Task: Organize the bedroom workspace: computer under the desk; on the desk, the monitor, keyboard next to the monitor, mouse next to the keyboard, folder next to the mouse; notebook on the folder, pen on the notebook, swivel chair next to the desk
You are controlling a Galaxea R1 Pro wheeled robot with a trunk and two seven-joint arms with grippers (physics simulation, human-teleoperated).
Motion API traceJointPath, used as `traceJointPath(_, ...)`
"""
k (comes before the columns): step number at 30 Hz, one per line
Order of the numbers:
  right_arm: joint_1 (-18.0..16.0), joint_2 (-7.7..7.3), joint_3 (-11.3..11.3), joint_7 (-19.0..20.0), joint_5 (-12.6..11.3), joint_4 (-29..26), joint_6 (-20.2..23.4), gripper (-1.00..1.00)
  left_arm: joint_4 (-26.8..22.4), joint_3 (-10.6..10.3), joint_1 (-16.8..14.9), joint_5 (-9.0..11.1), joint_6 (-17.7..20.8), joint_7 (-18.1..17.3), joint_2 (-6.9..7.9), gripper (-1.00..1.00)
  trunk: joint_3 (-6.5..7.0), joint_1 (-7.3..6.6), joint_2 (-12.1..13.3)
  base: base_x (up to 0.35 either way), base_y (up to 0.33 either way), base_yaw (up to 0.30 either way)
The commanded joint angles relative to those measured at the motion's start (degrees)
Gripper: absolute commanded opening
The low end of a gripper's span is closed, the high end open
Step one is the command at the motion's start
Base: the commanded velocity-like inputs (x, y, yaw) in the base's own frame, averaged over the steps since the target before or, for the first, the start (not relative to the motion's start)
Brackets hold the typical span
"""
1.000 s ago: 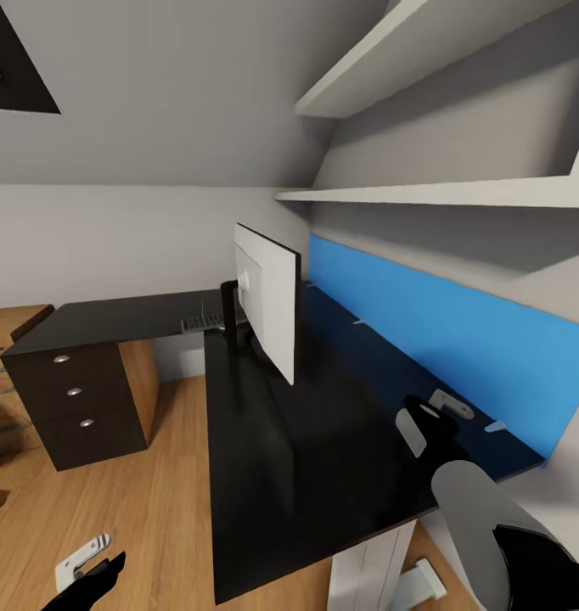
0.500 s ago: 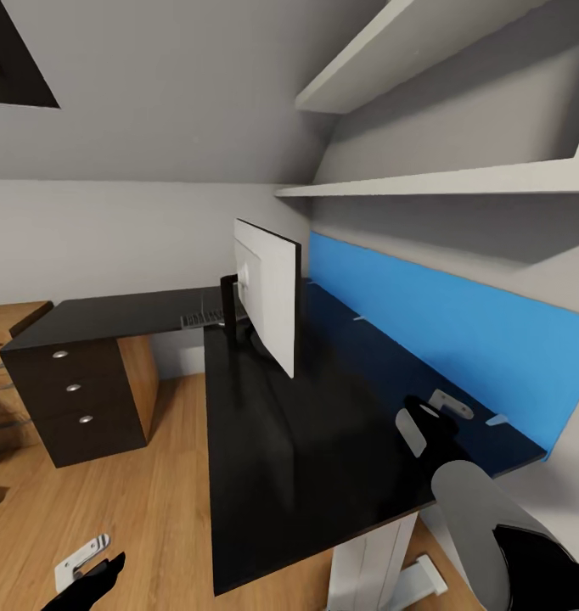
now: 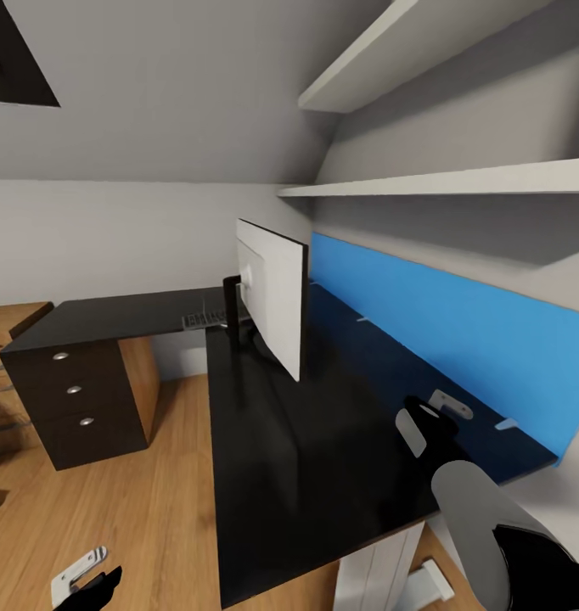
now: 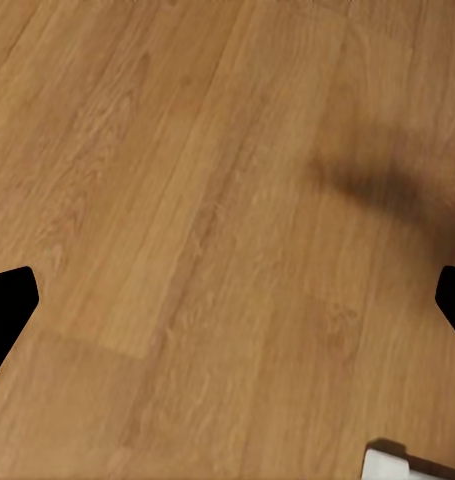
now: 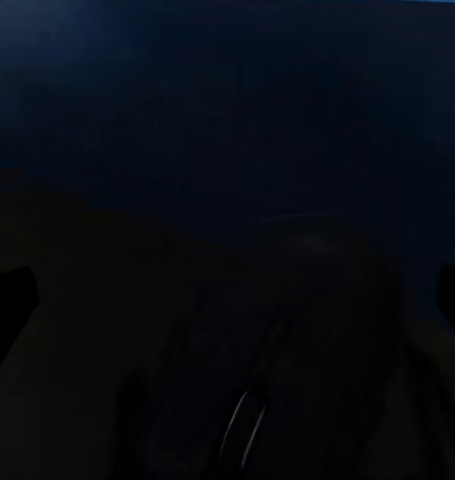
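Right wrist view shows the mouse lying dark on the tabletop, directly between the spread fingers of the right end effector, which is released. Small, light, smooth and rigid, it is probably best pinched across its flanks. Head view adds the monitor at 11 o'clock, with the keyboard behind it. The left end effector hangs released over the floor.

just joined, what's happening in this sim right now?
The robot is at the black desk. Its right hand hovers over the desktop near the blue wall panel, with the mouse right under its wrist camera. The left hand hangs low over the wooden floor. The monitor and keyboard are on the desk.
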Motion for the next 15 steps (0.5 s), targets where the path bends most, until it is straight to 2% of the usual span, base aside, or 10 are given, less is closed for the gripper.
traceJointPath(1,-0.02,0.04,-0.16,-0.16,-0.01,-0.14,0.37,1.00,-0.10,-0.03,-0.01,0.60,0.27,0.28,0.01,1.00,-0.06,0.00,-0.03,0.032,0.032,0.000)
traceJointPath(10,-0.03,-0.11,-0.16,-0.28,0.06,-0.14,0.36,1.00,0.02,-0.03,-0.01,0.51,0.24,0.28,-0.05,1.00,-0.06,0.00,-0.03,0.008,0.008,0.000)
traceJointPath(15,-0.03,-0.13,-0.07,-2.21,0.17,0.34,0.36,1.00,0.03,-0.03,-0.01,0.50,0.24,0.28,-0.08,1.00,-0.06,0.00,-0.03,0.000,0.000,0.000)
